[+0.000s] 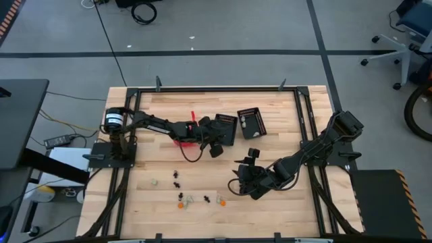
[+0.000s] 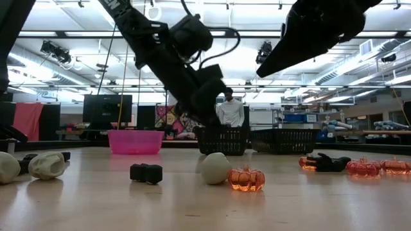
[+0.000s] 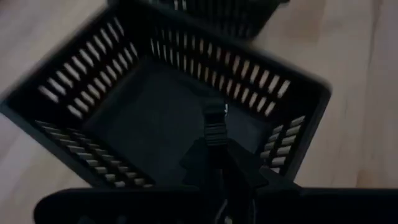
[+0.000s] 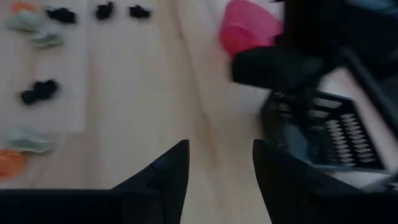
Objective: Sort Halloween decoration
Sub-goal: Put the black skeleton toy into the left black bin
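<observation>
The left tool (image 1: 217, 147) hung over the nearer of two black slotted baskets (image 1: 225, 127), its fingers pinched on a small black trinket (image 3: 214, 121); the left wrist view looked straight into that basket's bare floor, so the piece seemed poised there for dropping in with its own colour. The left arm reached out long and low from its base, passing over the pink bowl (image 1: 182, 141), wrist bent downward. The right tool (image 1: 239, 181) stood released, fingers apart with nothing between them, hovering above the table (image 1: 283, 115). The remaining trinkets (image 1: 196, 194), orange, black and pale, lay scattered just beyond its fingertips, probably its next pick. The right arm stretched in diagonally, folded at the elbow.
</observation>
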